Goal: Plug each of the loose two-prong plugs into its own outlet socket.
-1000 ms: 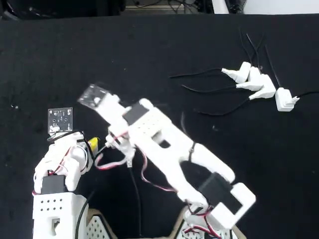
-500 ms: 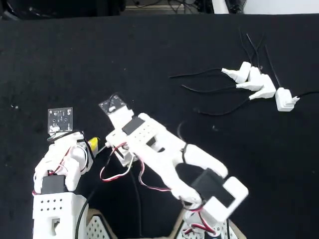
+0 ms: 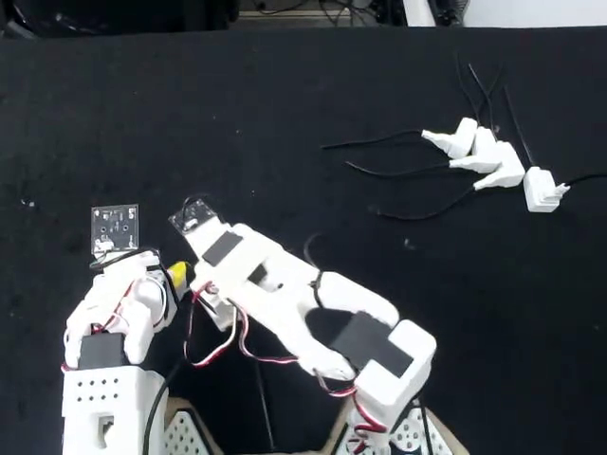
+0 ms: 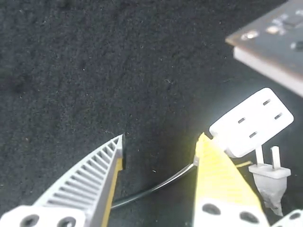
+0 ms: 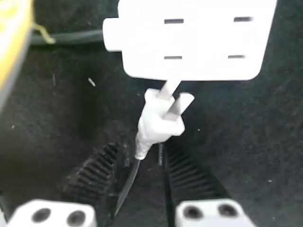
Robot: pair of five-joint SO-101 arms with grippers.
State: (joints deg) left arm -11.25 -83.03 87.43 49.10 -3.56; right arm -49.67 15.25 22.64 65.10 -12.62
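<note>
Insertion step, I judge. R end effector (image 5: 142, 153) around plug's tail, not yet clamped, prongs skewed at outlet block (image 5: 189, 40) edge, unseated. L end effector (image 4: 161, 138) spread wide, empty. Next I square prongs w/ slots, push.

Looks down on a worktop (image 3: 285, 95) draped in matte black cloth, running from edge to edge across the high view. Shows, close up in the wrist views, a felt-like nap flecked with pale lint. Ends at the far side in a narrow strip of room: dark bulky shapes (image 3: 114, 11) toward one corner, tangled cables (image 3: 322, 9) near the middle, a white panel (image 3: 531, 11) at the other corner. Lit softly and evenly.
</note>
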